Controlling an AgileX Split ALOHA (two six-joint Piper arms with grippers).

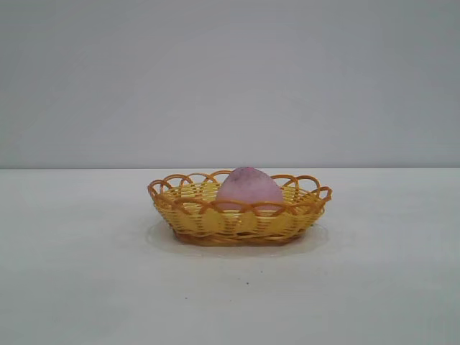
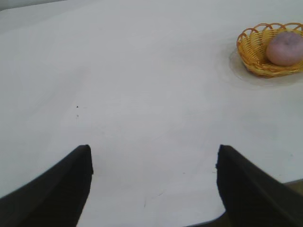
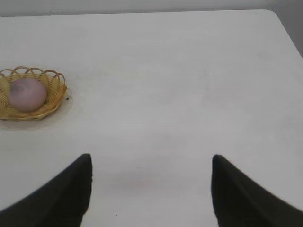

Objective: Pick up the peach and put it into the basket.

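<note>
We list a plain white table before a grey wall, bearing a yellow woven wicker basket holding a mauve-pink rounded peach. Left gripper and right gripper hover well apart from it, jaws spread, empty.

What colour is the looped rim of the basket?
Orange-brown, above yellow woven sides; the basket shows it best in the exterior view.

Peach inside basket, at basket centre; basket on table, mid-table, wall behind.
</note>
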